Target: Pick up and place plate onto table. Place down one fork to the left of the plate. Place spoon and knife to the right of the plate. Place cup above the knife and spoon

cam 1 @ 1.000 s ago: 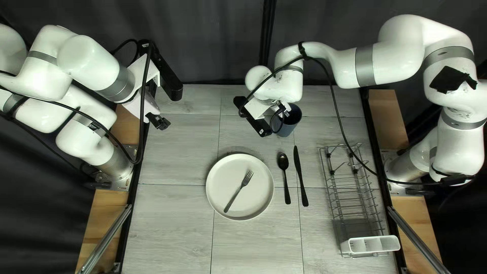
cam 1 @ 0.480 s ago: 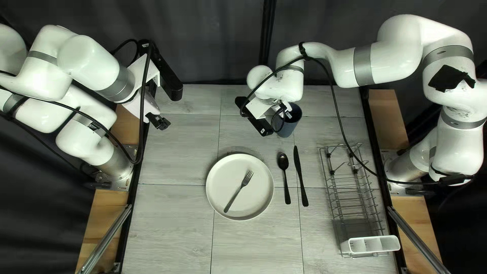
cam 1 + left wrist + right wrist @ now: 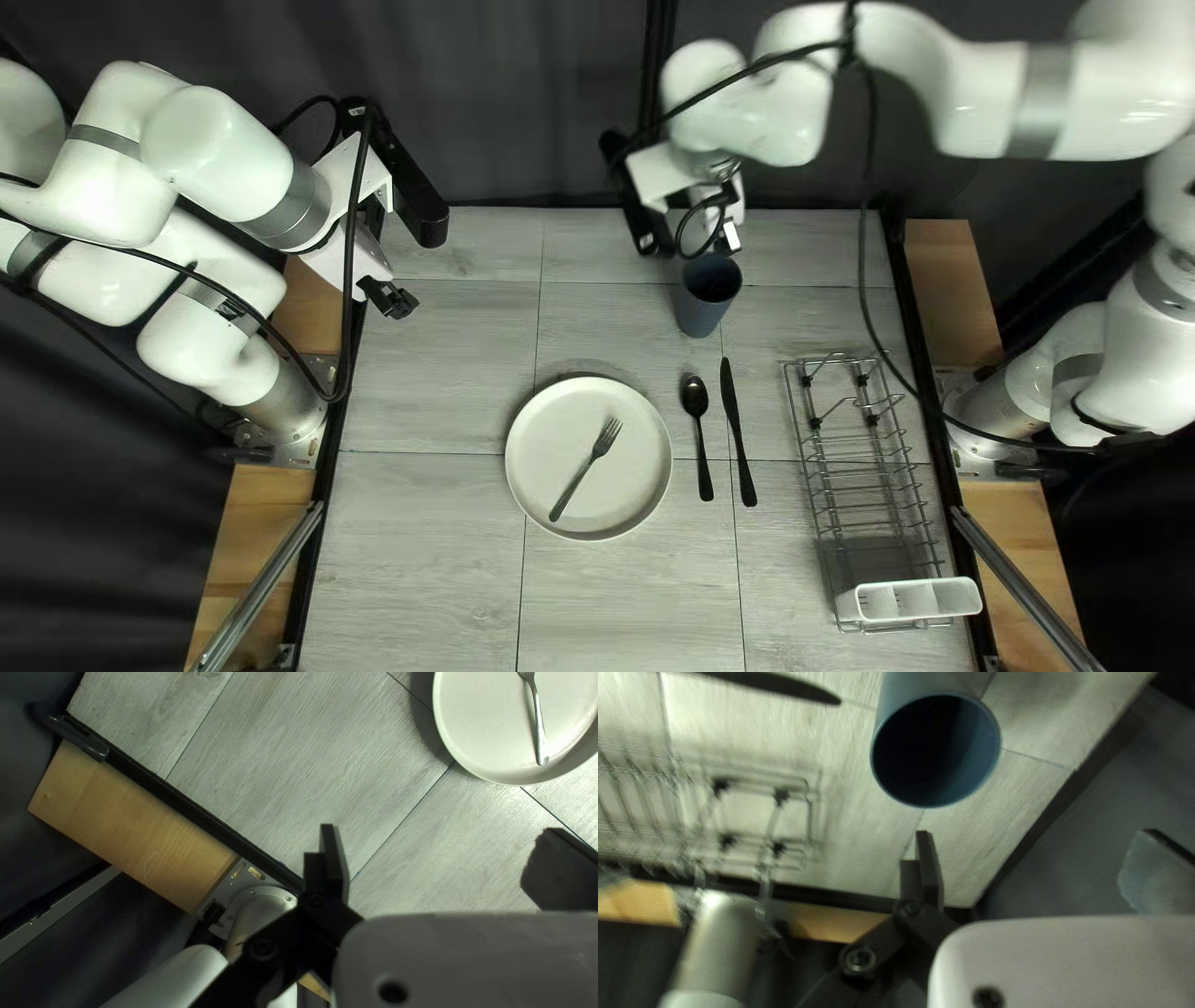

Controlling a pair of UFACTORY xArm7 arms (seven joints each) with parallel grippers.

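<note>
In the top left view the plate (image 3: 589,498) lies flat on the table with the fork (image 3: 585,469) resting on it. Right of the plate are the spoon (image 3: 697,436) and the knife (image 3: 737,429). The blue cup (image 3: 708,296) stands upright beyond them. My right gripper (image 3: 727,237) hovers just past the cup; in the right wrist view my right gripper (image 3: 1036,835) is open and the cup (image 3: 937,750) is ahead, apart from its fingers. My left gripper (image 3: 388,299) is raised by the left edge; seen from its wrist, my left gripper (image 3: 439,832) is open and empty.
A wire dish rack (image 3: 865,467) stands at the right of the table, with a white compartment holder (image 3: 908,600) at its near end. Black cables hang from both arms. A dark curtain (image 3: 523,100) borders the far edge.
My right gripper has drawn away from the cup toward the far edge and its arm has shifted up. The cup remains standing, now fully exposed. The left arm is still.
</note>
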